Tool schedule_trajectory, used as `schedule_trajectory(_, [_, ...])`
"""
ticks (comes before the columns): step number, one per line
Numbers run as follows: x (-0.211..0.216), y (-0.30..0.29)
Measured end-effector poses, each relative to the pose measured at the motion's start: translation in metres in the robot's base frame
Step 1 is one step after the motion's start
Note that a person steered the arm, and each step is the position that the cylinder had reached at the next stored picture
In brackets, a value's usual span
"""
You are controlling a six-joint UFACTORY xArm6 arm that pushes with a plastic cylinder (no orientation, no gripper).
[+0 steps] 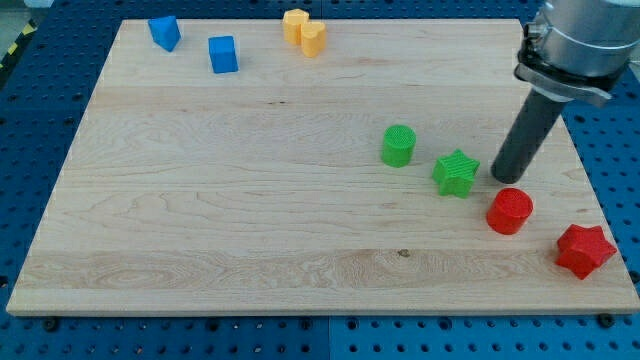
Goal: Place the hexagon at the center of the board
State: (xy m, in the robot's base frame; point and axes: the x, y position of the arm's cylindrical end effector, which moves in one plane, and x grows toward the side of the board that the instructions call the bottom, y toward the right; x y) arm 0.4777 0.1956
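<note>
The yellow hexagon [294, 23] sits at the view's top edge of the wooden board [200, 200], touching a second yellow block [314, 38] whose shape I cannot make out clearly. My tip [505, 180] rests on the board at the view's right, far from the hexagon. It stands just right of the green star [456, 172] and just above the red cylinder [510, 210], close to both; I cannot tell whether it touches either.
A green cylinder [398, 145] stands left of the green star. A red star [584, 250] lies near the bottom right corner. Two blue blocks [165, 31] [223, 54] sit at the top left.
</note>
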Motion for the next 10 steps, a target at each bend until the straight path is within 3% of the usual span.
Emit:
schedule_trajectory(5, [-0.024,-0.022])
schedule_trajectory(7, [-0.141,-0.034])
schedule_trajectory(9, [-0.262,-0.121])
schedule_trajectory(10, [-0.285,-0.145])
